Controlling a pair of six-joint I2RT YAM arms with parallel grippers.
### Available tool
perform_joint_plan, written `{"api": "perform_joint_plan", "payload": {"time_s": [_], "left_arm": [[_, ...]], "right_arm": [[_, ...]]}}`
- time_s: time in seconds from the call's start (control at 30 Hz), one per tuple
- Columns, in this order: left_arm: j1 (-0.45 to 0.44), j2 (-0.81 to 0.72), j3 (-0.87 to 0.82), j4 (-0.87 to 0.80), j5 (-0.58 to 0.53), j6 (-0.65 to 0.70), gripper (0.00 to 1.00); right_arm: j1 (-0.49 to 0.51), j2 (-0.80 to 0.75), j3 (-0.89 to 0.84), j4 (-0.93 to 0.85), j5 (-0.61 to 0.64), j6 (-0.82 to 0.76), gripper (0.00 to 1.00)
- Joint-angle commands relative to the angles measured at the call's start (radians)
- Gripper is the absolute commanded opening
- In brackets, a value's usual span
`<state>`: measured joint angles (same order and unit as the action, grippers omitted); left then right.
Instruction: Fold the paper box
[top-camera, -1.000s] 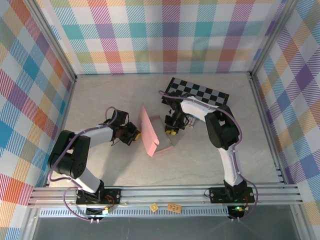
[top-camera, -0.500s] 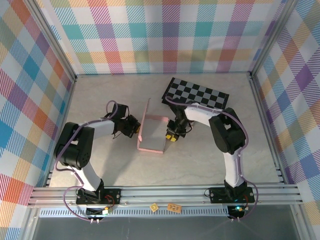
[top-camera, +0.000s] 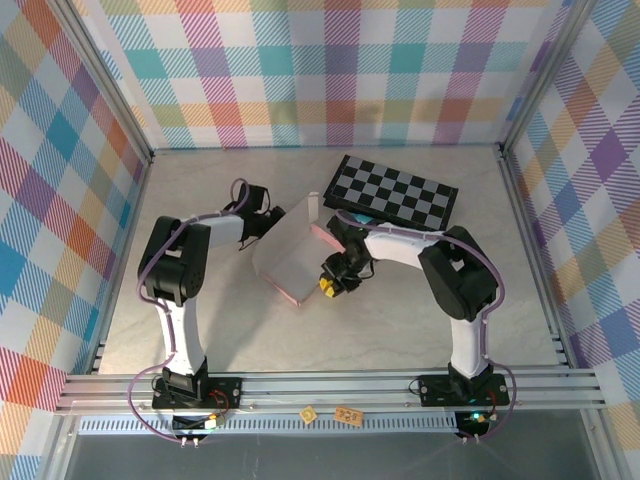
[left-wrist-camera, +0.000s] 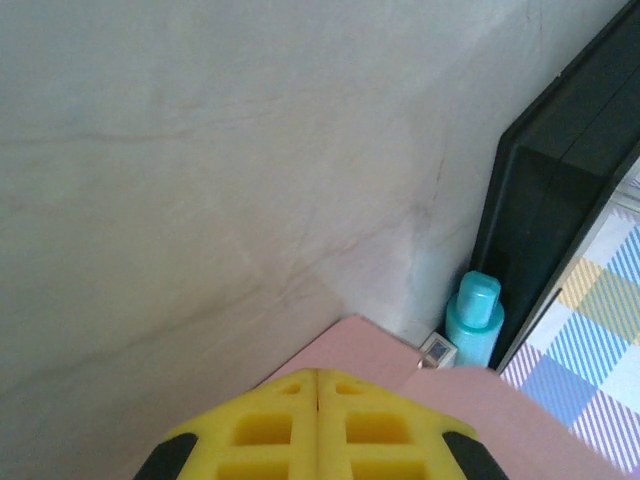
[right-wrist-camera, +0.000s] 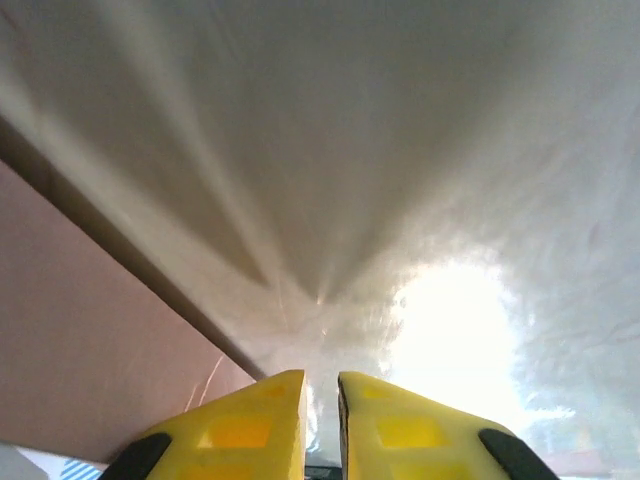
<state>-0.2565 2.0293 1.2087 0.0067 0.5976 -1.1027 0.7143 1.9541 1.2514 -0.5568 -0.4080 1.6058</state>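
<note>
Left tool (left-wrist-camera: 317, 388) closed at paper box (left-wrist-camera: 365, 350); teal bottle (left-wrist-camera: 476, 318) beyond.

The left arm (top-camera: 185, 255) and right arm (top-camera: 445, 260) bend inward toward each other, wrists low. The left pincer (left-wrist-camera: 318, 378) is pressed fully together. The right pincer (right-wrist-camera: 322, 385) stands a thin slit apart.

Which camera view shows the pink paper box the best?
The top external view: the paper box appears almost whole there, between both arms. The left wrist view shows a pink corner, and the right wrist view a pink panel.
</note>
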Motion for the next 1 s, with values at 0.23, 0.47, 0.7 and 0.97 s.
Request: {"api": "perform_joint_plan", "payload": {"time_s": [0.23,0.47,0.7,0.97], "left_arm": [[0.018,0.072,0.257,-0.146,0.063,0.115,0.17],[0.061,-0.061,0.371,-0.486,-0.219,0.258,0.41],[0.062,-0.202,0.490,-0.753,-0.441,0.359,0.44],[0.050,-0.416,0.409,-0.972,-0.462,0.561,0.45]], "right_arm": [[0.045,0.069,0.106,-0.008,-0.067,0.153,0.23],[0.007,-0.065,0.045,-0.127,-0.007,0.015,0.45],[-0.061,-0.210,0.151,-0.254,0.168,-0.393,0.47],[-0.246,-0.223,0.392,-0.253,0.163,-1.241,0.59]]}}
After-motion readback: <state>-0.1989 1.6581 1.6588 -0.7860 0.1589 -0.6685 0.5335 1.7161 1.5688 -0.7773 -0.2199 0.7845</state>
